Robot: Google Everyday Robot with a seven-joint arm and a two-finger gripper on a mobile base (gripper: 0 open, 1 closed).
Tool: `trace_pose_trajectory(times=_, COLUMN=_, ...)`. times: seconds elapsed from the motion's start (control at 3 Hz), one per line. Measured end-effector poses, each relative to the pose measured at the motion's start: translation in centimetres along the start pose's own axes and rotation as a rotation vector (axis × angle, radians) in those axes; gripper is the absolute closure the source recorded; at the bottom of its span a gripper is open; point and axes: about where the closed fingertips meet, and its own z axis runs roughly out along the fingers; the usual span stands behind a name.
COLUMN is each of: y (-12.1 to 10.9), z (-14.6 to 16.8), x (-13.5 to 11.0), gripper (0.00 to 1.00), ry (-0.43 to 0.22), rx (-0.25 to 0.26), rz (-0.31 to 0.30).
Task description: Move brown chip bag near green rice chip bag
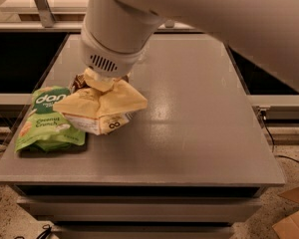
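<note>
The brown chip bag [102, 106] is a crinkly cream-yellow bag with a bit of dark brown showing at its top left. It hangs from my gripper [100, 79], which is opening at its upper edge under the big white wrist. The bag's lower left corner overlaps the right edge of the green rice chip bag [46, 118]. That light green pouch lies flat at the left side of the grey table [189, 133]. I cannot tell whether the brown bag rests on the table.
The white arm [214, 19] fills the upper right of the view. A cardboard box [294, 218] stands on the floor at the lower right. A metal post [40, 4] stands behind the table at the upper left.
</note>
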Motion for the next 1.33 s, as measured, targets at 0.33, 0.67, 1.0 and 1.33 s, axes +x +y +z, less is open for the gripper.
trace_pose_trajectory(times=0.33, y=0.69, z=0.31, x=-0.83, gripper=0.60, ry=0.000, rx=-0.017, rz=-0.024)
trace_pose_trajectory(times=0.67, y=1.09, z=0.62, x=-1.33, gripper=0.36, ry=0.002, rx=-0.036, rz=-0.046)
trace_pose_trajectory(times=1.0, y=1.21, z=0.86, x=-1.54, gripper=0.13, ry=0.005, rx=-0.053, rz=-0.063)
trace_pose_trajectory(times=1.33, y=1.22, z=1.08, x=-1.66, gripper=0.00, ry=0.003, rx=-0.071, rz=-0.074)
